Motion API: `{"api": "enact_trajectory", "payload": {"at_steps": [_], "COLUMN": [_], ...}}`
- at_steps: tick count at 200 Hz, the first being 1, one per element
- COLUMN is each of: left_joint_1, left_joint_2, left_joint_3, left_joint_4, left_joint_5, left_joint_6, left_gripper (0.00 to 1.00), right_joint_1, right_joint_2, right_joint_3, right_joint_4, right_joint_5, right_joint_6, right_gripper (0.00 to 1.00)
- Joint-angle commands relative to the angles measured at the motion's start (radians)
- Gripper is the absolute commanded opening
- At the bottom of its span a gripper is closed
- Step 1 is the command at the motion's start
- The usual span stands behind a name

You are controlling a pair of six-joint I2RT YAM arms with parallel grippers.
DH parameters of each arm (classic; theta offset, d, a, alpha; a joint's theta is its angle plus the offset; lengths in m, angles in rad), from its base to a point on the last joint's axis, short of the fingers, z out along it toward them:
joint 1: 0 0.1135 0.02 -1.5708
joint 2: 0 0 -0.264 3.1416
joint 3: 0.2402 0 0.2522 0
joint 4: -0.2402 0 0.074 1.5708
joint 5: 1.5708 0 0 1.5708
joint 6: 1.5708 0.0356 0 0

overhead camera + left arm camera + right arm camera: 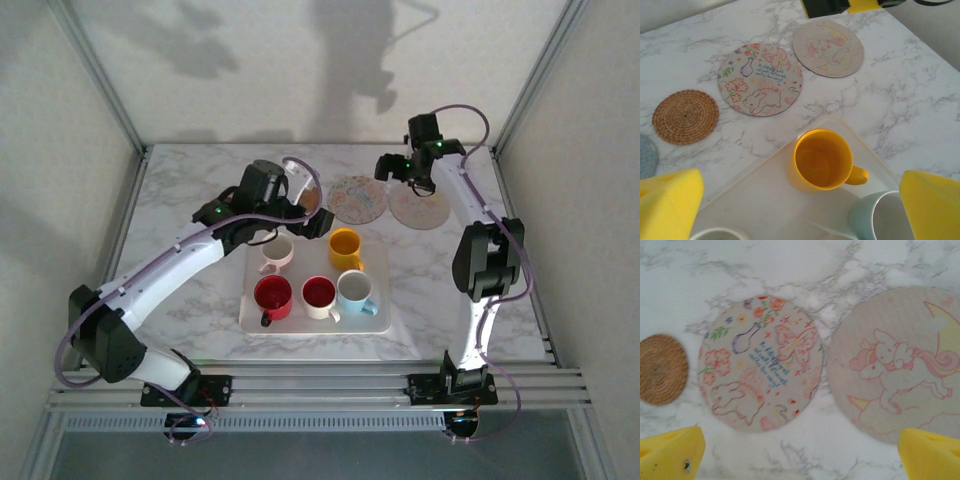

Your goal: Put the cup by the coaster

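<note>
Marble desk (185, 175) in a pale-walled cell: the yellow cup (822, 159) stands upright at the tray's (375, 262) far corner. It sits just below the left end effector (801, 207), whose pads are wide apart and empty, and its handle points sideways toward one pad. The left arm is clearly nearer, while the right end effector (800, 456), also spread and empty, hangs over the floral coaster (760, 80) and unicorn coaster (827, 47) just beyond.

You have one piece of writing to check: a few lines of blue script (771, 366) in the middle of the flowered coaster (760, 362), between its butterfly and rabbit drawings. In both wrist views the letters are too small and blurred to read.
</note>
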State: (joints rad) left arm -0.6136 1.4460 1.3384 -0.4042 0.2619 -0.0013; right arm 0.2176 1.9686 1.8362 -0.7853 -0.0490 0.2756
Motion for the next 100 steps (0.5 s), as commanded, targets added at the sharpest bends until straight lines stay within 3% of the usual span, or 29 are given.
{"api": "enact_trajectory", "payload": {"at_steps": [1,52,100], "left_joint_1": [-0.001,-0.001,-0.002], "left_joint_2": [-0.075,-0.188,-0.254], "left_joint_3": [-0.015,-0.043,-0.081], "left_joint_4": [-0.057,-0.113,-0.194], "left_joint_5": [-0.049,-0.078,-0.105], "left_joint_6": [-0.027,-0.079,-0.147], "left_gripper": [1.00,1.00,1.00], "right_joint_1": [0.025,0.104,0.169], "right_joint_2": [-0.116,-0.352,-0.601], "right_joint_3": [-0.071,-0.228,-0.463], "right_joint_4": [0.015,0.022,0.112], "right_joint_5": [-0.015,-0.023,-0.129], "right_joint_6": [-0.024,-0.045,-0.057], "right_gripper": [0.99,0.99,0.99]}}
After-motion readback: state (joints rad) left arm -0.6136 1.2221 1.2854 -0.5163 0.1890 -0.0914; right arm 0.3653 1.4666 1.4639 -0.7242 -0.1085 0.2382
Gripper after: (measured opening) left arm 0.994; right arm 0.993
